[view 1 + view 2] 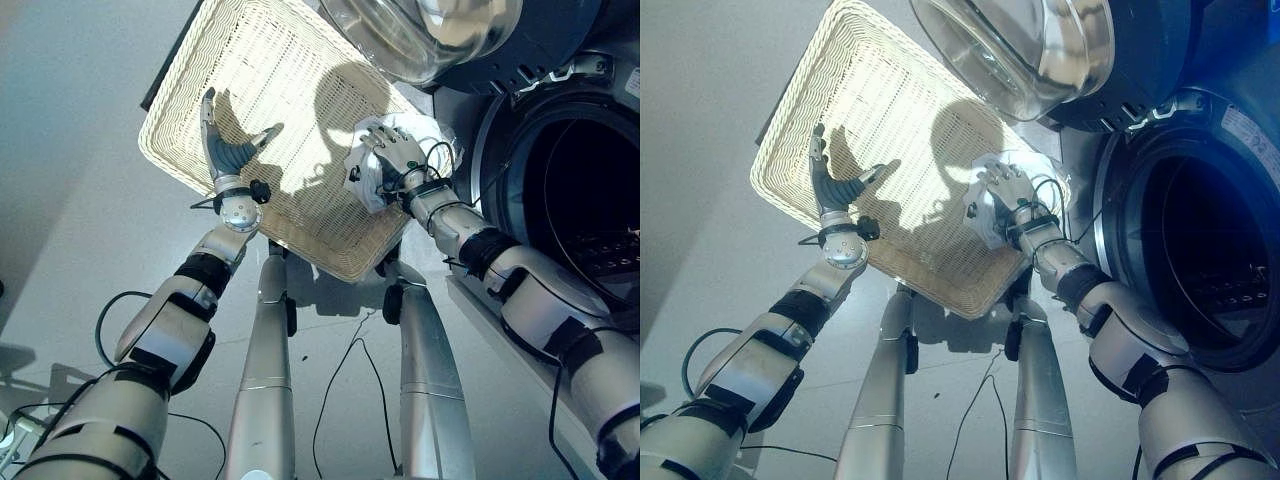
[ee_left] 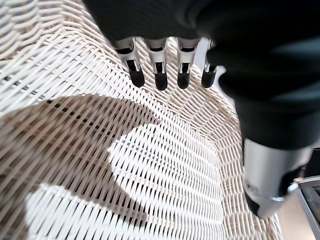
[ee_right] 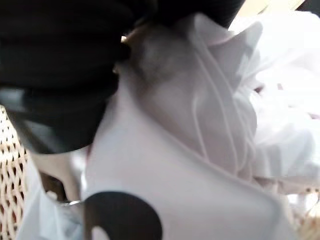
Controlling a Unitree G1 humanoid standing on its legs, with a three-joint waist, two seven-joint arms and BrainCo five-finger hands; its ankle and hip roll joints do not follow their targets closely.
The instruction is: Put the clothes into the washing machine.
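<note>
**A:** Where do you stand on the load?

**B:** Early, by the look of it. Your right hand [image 1: 392, 152] lies on the white clothes [image 1: 425, 135], which are bunched in the wicker basket [image 1: 270, 70] at its corner nearest the washing machine [image 1: 575, 190]. In the right wrist view the cloth is pressed right against the palm, but you cannot tell whether the fingers have closed round it or only lie on top.

**A:** And the drum?

**B:** The drum opening [image 1: 1210, 260] sits at about 3 o'clock from the basket, with the glass door [image 1: 1015, 50] swung open above, at about 2 o'clock. What shows of the drum is dark, and you can make out no cloth in it.

**A:** Your left hand?

**B:** Your left hand [image 1: 222, 145] hovers over the bare weave at about 9 o'clock from the clothes, fingers straight and spread, holding nothing. That part of the basket has nothing in it.

**A:** So what remains?

**B:** Judging from this, the bundle is the only laundry in sight. You have yet to secure it, lift it clear of the rim and carry it into the drum.
</note>
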